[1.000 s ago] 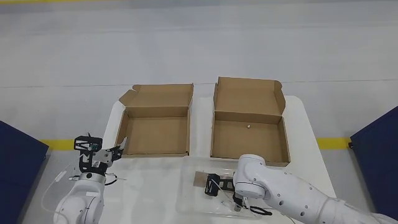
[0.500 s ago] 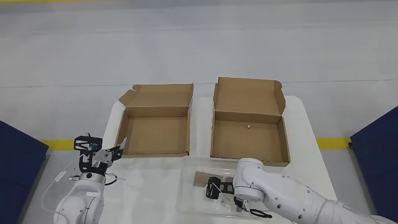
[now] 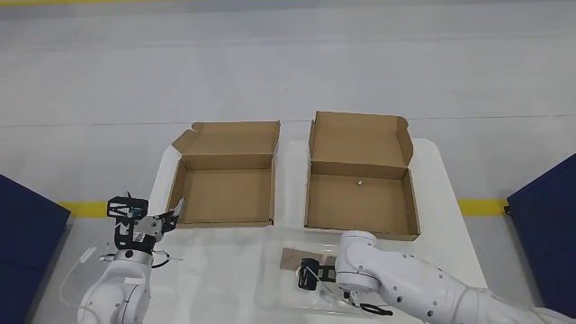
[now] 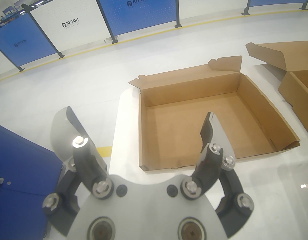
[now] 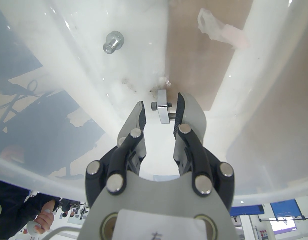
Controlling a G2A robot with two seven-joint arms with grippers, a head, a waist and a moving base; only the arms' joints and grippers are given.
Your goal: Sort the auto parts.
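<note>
Right hand (image 5: 160,104) sits low in the clear tray (image 5: 268,76), fingers part-open astride a small metal block (image 5: 163,114), a bolt (image 5: 111,43) lying near; left hand (image 4: 139,113) gapes wide, holding nothing

The top camera sits high on the robot. It looks down and forward at the white tabletop (image 3: 290,180) from far off. It sees the left open brown cardboard box (image 3: 223,196) and the right open brown cardboard box (image 3: 360,202).

The left wrist camera sits just behind the left gripper (image 4: 139,113). It looks forward and a bit down across the tabletop, much nearer to the left box. Both views share that box.

The right wrist camera sits just behind the right gripper (image 5: 160,101). It looks down, very close, into the see-through plastic tray (image 5: 69,58). The top view shares this tray.
</note>
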